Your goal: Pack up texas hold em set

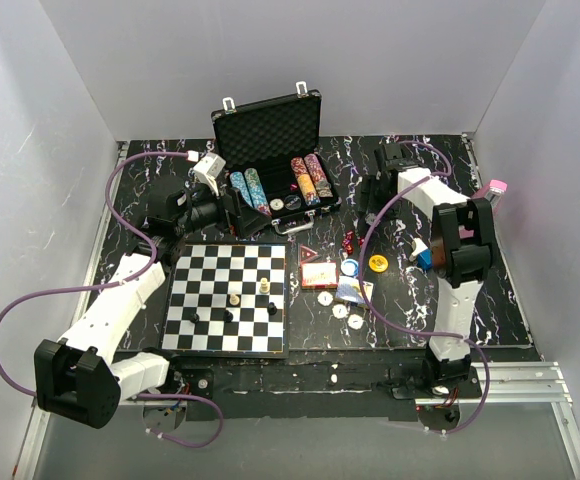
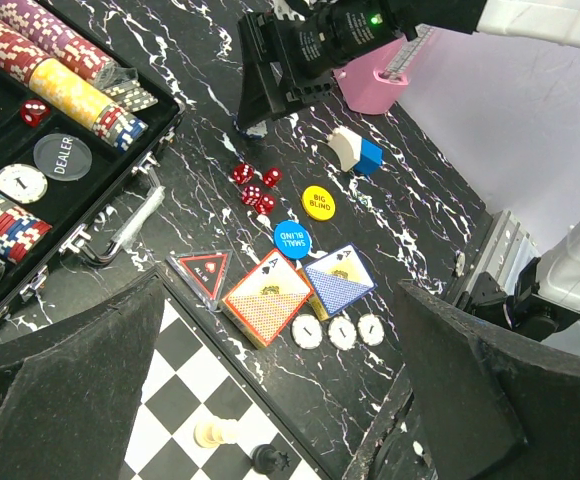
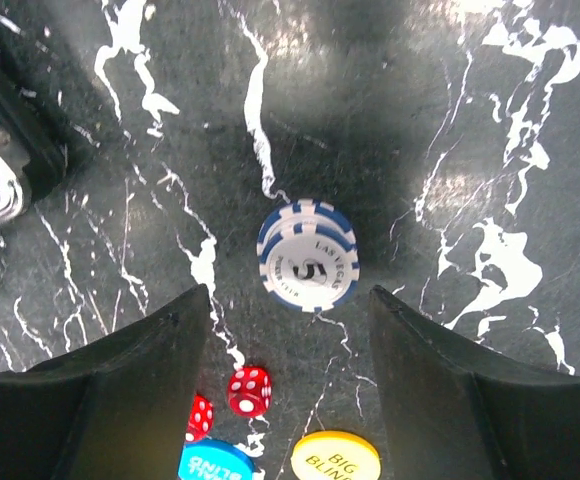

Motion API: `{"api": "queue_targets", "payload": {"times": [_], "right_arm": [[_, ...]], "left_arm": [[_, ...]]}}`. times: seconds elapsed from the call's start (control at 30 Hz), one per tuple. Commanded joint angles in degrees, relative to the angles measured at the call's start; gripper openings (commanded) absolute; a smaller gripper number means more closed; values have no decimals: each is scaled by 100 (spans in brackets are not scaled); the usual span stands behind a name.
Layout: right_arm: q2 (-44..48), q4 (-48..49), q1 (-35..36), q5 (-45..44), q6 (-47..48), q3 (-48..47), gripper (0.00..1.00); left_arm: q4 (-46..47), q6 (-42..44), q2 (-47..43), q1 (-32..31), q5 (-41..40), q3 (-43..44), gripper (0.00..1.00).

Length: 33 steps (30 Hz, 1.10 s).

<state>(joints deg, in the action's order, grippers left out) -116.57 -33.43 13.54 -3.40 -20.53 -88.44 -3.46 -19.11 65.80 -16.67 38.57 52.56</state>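
Observation:
The black briefcase (image 1: 232,118) stands open at the back, with chip rows (image 2: 60,75), a dealer button (image 2: 62,157) and one red die (image 2: 35,112) inside. On the table lie red dice (image 2: 255,188), a yellow button (image 2: 318,203), a blue button (image 2: 292,239), two card decks (image 2: 267,300), three white chips (image 2: 340,331) and a white block and a blue block. My right gripper (image 3: 288,292) is open just above a short blue-white chip stack (image 3: 307,255), which rests on the table past its fingertips. My left gripper (image 2: 280,285) hangs wide open and empty beside the case.
A chessboard (image 1: 202,318) with several pieces lies in front of the case, its right edge next to the card decks. A pink metronome (image 1: 492,192) stands at the right wall. White walls enclose three sides.

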Motion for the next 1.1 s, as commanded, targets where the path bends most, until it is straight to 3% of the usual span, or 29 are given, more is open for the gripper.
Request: {"api": "queue_targets", "payload": {"times": [0.0,0.73,1.07], "right_arm": [[-234,-313,26,-371,-73,-595,70],[-964,-920,122,-592,146,-1184,53],[-1236,-1341,254,-644,410,-1535,51]], "left_arm": [[-40,13,-129,14,28,167,98],[-5,4,-138,14,63,176,98],[12,-13,-146,14,90,176,98]]}}
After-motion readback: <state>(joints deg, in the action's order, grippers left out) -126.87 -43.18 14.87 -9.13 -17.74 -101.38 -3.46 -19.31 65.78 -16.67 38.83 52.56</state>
